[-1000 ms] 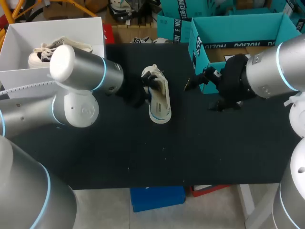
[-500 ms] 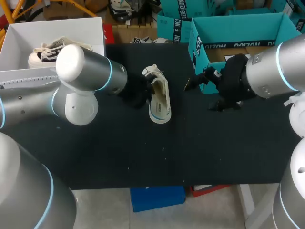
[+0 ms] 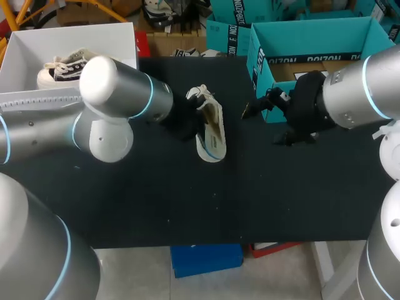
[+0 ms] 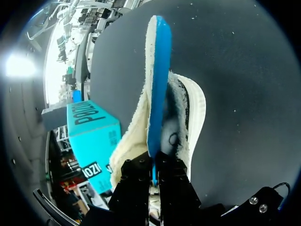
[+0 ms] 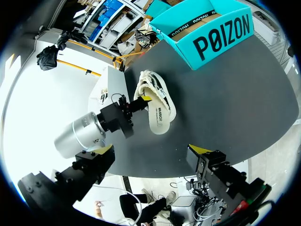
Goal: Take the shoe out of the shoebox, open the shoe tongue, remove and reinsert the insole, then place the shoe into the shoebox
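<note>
a: who has the insole [image 4: 157, 84]?

b: the left gripper [image 4: 154, 175], pinched narrow on 1 end of it. the insole runs straight ahead of the fingers, edge-on along the white shoe [image 3: 211, 132].

a: and the shoe?

b: on its side on the black table [image 3: 187, 200], long axis 12 to 6 in the head view. the left gripper is at its 9. the right gripper [image 5: 153, 149] hangs wide open at its 3, well apart, by the teal shoebox [image 3: 261, 59].
</note>
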